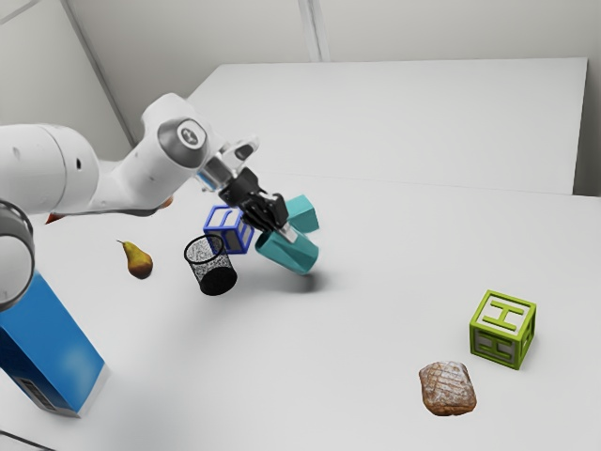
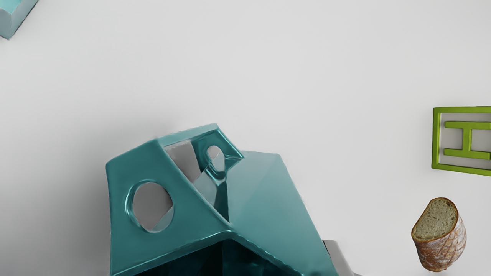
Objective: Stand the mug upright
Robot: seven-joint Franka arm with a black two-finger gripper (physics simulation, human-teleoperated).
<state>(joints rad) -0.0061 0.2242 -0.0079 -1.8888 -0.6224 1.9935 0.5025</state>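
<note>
The teal mug (image 1: 293, 252) is tilted in the exterior view, above a shadow on the table, with my gripper (image 1: 280, 225) shut on it. In the wrist view the mug (image 2: 268, 191) lies across my gripper (image 2: 245, 257), its dark open mouth toward the camera and its angular, holed handle facing outward. One grey finger (image 2: 337, 258) shows along the mug's side; the other is hidden by the mug.
Another teal object (image 1: 302, 213) (image 2: 13, 19) stands just behind the mug. Near it are a blue-edged block (image 1: 228, 230) and a black mesh cup (image 1: 212, 267). A pear (image 1: 138, 260) and blue box (image 1: 52, 352) lie toward the exterior view's left, a green block (image 1: 502, 329) and bread (image 1: 447, 389) toward its right.
</note>
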